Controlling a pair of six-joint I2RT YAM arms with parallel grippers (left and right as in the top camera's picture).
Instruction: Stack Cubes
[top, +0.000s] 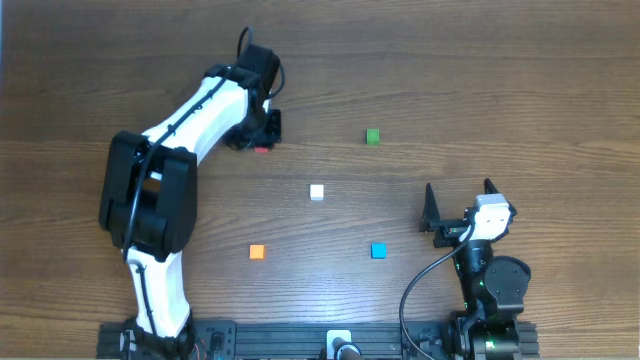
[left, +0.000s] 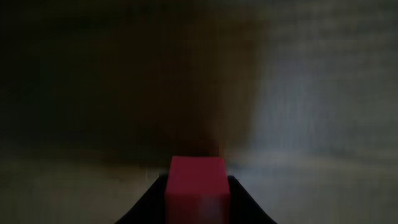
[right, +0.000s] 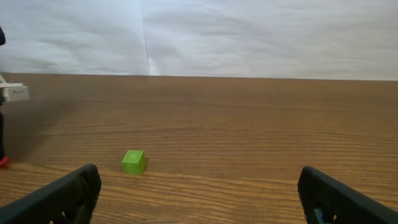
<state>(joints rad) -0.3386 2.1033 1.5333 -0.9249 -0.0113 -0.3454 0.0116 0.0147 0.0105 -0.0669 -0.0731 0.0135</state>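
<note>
While my left hand (top: 264, 132) is gripping the red cube (left: 197, 190) at the far left-centre of the desk (top: 520, 90), I am recording both fingers (left: 247, 210) bearing on opposite faces, with the cube sitting square and centred between them. Whether the cube is resting on the desk or just clear of it, I cannot tell. My right hand (top: 460, 202) is hanging wide open at the right side, holding nothing, well apart from the work. The white cube (top: 317, 192) is lying nearest, toward the middle. The green cube (top: 372, 136), orange cube (top: 257, 252) and blue cube (top: 378, 250) are lying singly, none touching another. Nothing is stacked yet.

In my judgement, I should be raising the red cube straight up before travelling, so it is not dragging on the wood. I should then be carrying it level over a chosen base, the white being the shortest trip. Edges should be lining up before lowering, and the grip should be releasing only once the faces are meeting flat.
</note>
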